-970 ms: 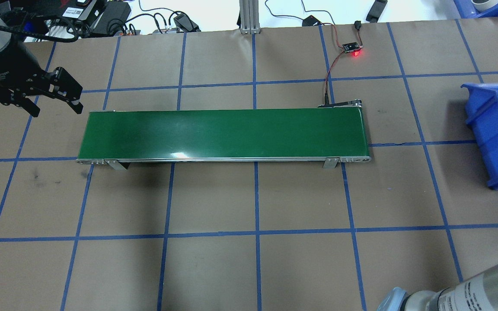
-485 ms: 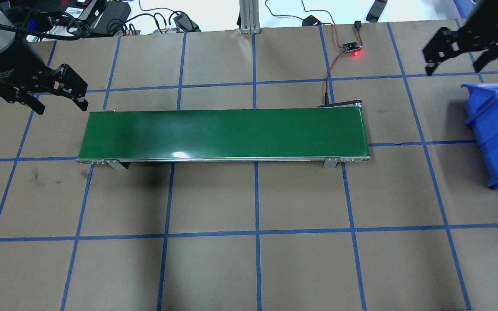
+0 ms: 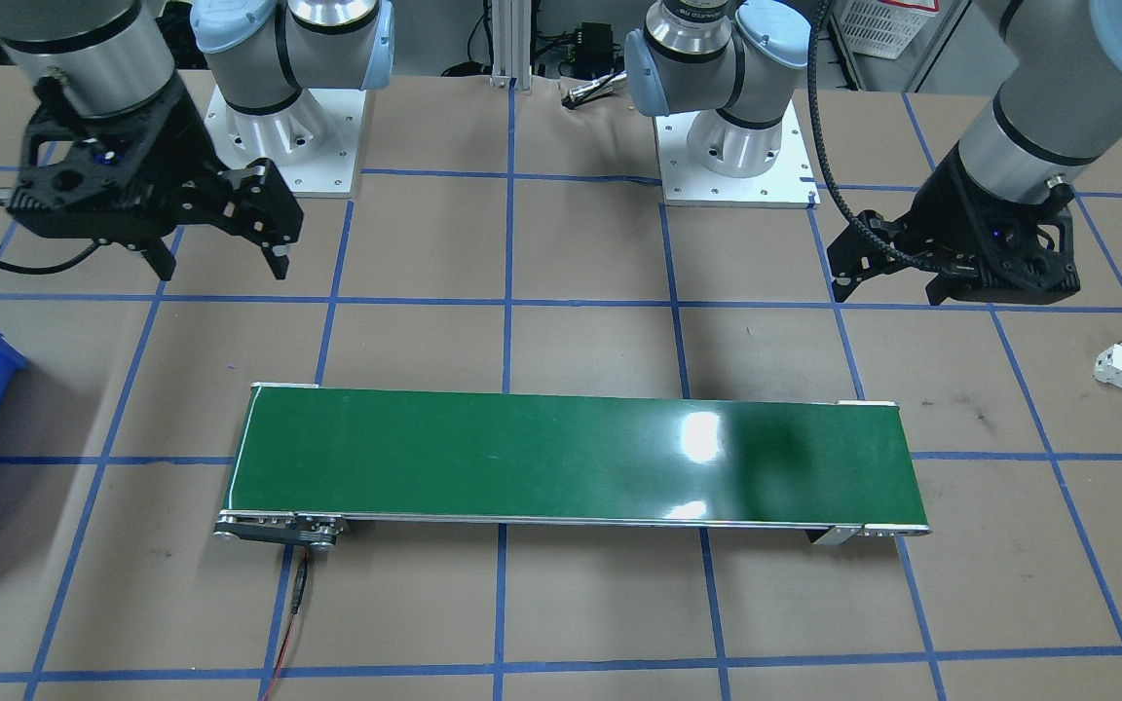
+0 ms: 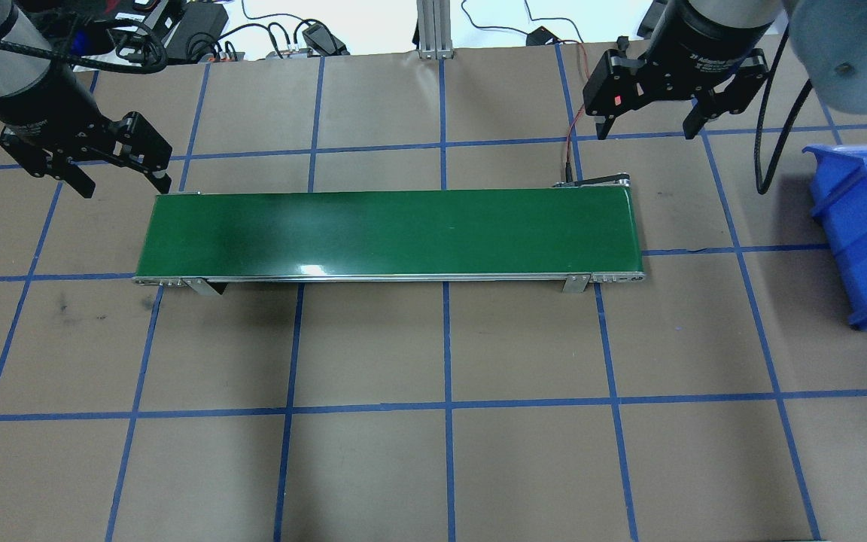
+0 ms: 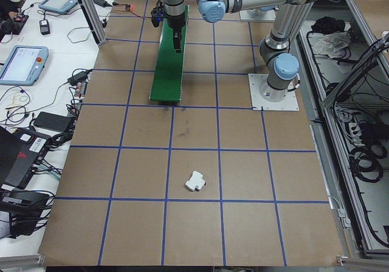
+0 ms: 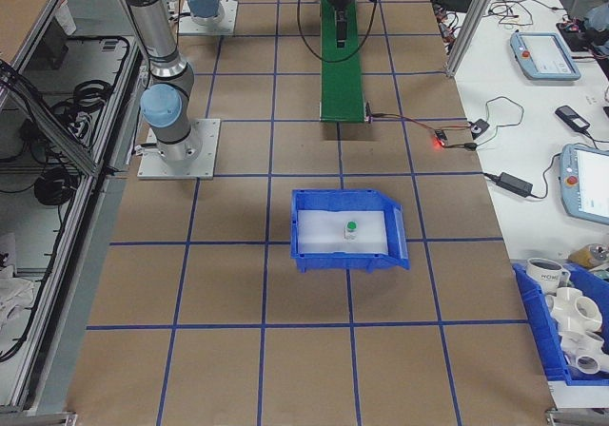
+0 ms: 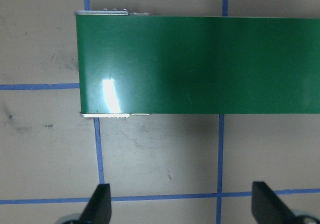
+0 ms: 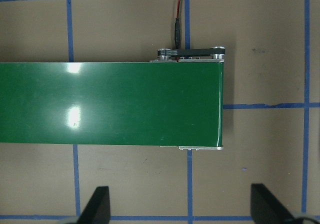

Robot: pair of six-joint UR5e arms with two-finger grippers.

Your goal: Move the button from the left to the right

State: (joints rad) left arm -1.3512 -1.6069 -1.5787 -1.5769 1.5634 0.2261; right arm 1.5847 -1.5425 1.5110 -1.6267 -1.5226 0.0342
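Only exterior right and overhead exterior show button (image 6: 351,226) inside blue bin (image 6: 314,255).

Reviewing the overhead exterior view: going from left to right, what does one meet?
Left gripper → green conveyor belt → right gripper → blue bin, cut off by the right edge.

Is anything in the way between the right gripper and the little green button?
Only a wall of the blue bin. The button sits inside it, and nothing covers it from above. The right gripper is open and empty.
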